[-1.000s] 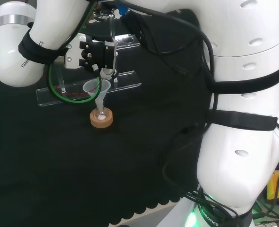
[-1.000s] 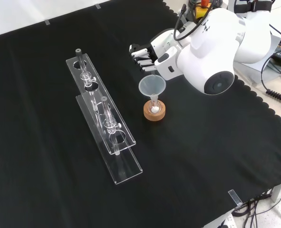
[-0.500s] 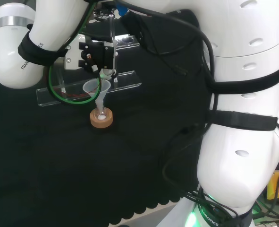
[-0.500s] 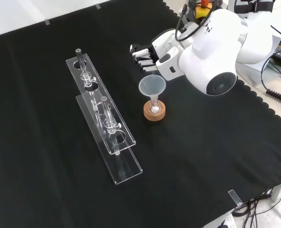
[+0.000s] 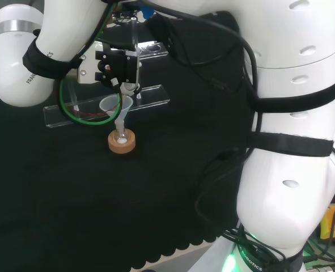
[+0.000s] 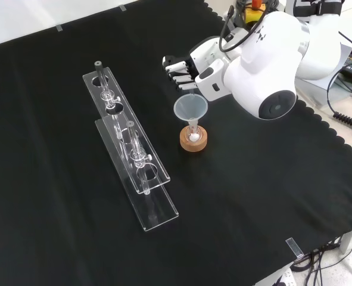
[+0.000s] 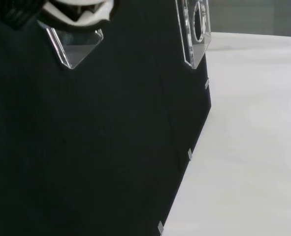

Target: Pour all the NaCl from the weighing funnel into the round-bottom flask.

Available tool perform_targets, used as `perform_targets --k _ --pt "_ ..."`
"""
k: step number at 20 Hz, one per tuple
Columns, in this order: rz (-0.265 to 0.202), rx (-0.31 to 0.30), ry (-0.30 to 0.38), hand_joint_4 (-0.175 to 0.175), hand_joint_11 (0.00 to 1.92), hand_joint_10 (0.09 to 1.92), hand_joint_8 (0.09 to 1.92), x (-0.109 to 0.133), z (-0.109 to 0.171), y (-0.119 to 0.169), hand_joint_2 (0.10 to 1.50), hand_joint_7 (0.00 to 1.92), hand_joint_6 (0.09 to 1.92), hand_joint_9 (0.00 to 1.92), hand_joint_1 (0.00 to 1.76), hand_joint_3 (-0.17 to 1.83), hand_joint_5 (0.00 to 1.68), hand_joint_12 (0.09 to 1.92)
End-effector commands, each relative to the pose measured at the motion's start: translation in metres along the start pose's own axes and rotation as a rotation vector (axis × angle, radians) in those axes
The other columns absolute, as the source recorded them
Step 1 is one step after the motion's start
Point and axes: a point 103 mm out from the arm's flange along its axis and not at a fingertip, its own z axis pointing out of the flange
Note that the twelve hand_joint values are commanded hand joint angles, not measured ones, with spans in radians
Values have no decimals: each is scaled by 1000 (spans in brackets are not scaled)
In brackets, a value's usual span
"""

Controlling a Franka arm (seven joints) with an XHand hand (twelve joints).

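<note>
A small round-bottom flask (image 6: 193, 137) stands on a cork ring (image 6: 193, 145) with white powder in its bottom. A clear cone funnel (image 6: 190, 108) sits in its neck, seen also in the head view as the funnel (image 5: 117, 105) over the cork ring (image 5: 122, 142). The hand (image 6: 181, 67) hovers just behind and above this funnel, its fingers curled. In the head view the hand (image 5: 117, 67) is shut on a clear weighing funnel (image 5: 131, 86), whose lower end hangs over the cone's rim. The wrist view shows a clear end of an acrylic rack (image 7: 74, 46) under the hand (image 7: 79, 11).
Two clear acrylic racks (image 6: 106, 89) (image 6: 146, 179) with glass tubes lie overlapping left of the flask in the front view. The arm's big white link (image 6: 268, 65) stands right of the hand. A rack (image 7: 196, 29) and the cloth's edge appear in the wrist view.
The hand and arm have barely moved. The cone funnel, flask and racks stand as before.
</note>
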Motion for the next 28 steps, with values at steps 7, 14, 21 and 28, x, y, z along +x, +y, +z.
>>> perform_targets --k 7,14,21,28 --pt "-7 -35 114 175 588 525 708 -6 19 1 713 775 1072 1020 1065 752 1064 1226" --pt "-6 -85 231 175 594 524 708 -18 33 0 713 778 1072 1024 1065 751 1064 1227" --pt "-11 -107 301 175 602 524 710 -23 35 -2 713 787 1072 1034 1065 751 1064 1225" --pt "-34 -138 419 175 606 523 709 -32 51 3 713 788 1072 1038 1065 751 1064 1223"
